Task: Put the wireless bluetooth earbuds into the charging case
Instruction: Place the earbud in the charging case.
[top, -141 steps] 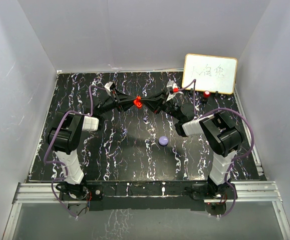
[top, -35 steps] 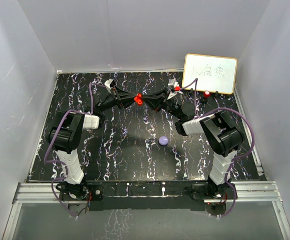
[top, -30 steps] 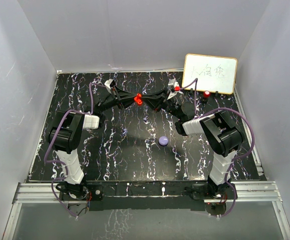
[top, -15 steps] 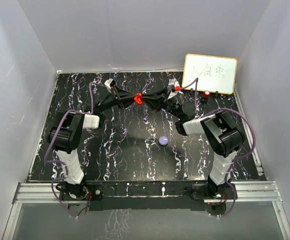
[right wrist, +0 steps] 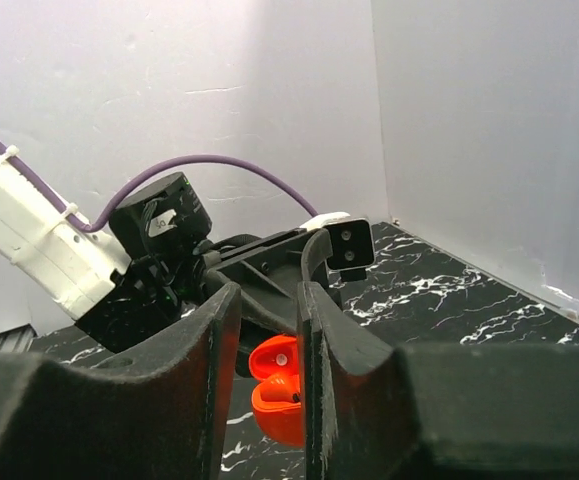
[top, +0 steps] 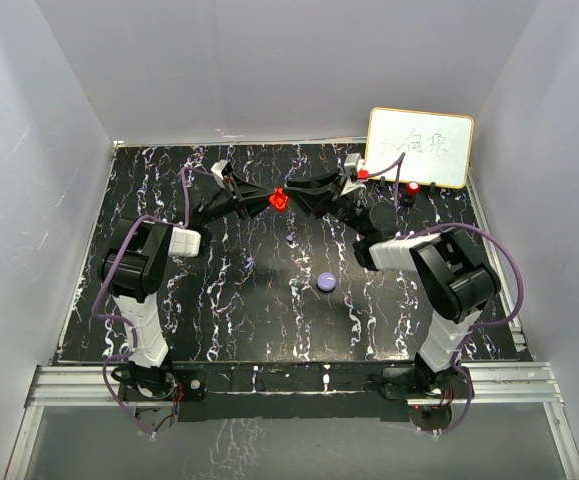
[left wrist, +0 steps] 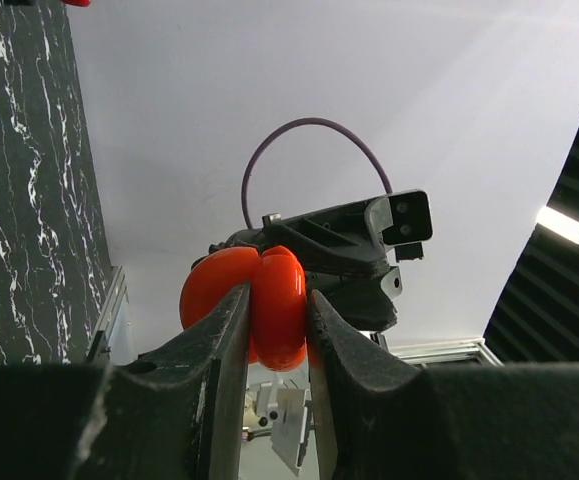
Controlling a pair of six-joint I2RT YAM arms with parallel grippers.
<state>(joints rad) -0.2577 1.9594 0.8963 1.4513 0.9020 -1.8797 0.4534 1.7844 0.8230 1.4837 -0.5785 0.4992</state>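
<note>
Both arms meet over the far middle of the marbled table [top: 209,330], well off its edges and the whiteboard [top: 419,148]. The left gripper [left wrist: 276,310] pinches the red charging case [top: 278,199] — the right gripper [right wrist: 264,300], fingers slightly parted on nothing, sits just beside it; a pale purple earbud [top: 290,240] lies on the surface below. Since a second ago the right wrist has edged upward — the case stays put.
</note>
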